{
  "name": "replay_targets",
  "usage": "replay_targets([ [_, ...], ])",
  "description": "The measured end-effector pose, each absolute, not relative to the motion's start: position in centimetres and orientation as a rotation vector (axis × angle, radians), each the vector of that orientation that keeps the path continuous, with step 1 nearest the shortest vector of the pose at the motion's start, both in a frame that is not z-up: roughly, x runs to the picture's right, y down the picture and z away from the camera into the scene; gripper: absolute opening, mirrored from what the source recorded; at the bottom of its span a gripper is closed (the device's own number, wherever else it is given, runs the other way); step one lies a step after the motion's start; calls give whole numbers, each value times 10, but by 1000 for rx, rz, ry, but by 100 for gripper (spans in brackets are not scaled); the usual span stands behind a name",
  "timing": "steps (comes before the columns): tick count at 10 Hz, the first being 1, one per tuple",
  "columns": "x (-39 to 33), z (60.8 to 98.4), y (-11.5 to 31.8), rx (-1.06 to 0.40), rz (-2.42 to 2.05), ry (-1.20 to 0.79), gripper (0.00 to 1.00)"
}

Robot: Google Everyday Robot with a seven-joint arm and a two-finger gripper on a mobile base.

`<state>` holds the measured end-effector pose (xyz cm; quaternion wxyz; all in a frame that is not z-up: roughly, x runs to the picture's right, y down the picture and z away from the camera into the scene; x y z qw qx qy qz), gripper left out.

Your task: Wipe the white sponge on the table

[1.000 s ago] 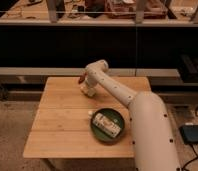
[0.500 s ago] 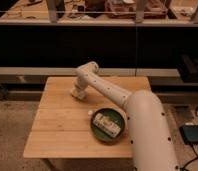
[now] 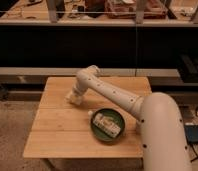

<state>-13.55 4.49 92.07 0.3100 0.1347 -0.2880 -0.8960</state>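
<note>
The table [image 3: 57,135] is a square top of pale wooden planks in the middle of the camera view. My arm reaches over it from the lower right. The gripper [image 3: 74,98] is low above the tabletop in its back left part, left of the green plate [image 3: 98,131]. The gripper's tip looks like a pale lump against the wood. I cannot tell the white sponge apart from it, so the sponge is hidden at or under the gripper.
The green plate holds a long white packet [image 3: 107,124] with printed marks. A small white object [image 3: 90,114] sits at the plate's left rim. A dark shelf unit [image 3: 92,45] stands behind the table. A blue object [image 3: 194,134] lies on the floor at the right.
The gripper has moved left and toward the front edge above the tabletop, with the arm stretching out after it. The plate and packet have not moved.
</note>
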Motion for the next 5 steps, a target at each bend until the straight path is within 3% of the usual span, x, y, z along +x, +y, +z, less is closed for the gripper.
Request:
replay_targets([
  [5,-66,902,94,267,-2324,-803,34],
])
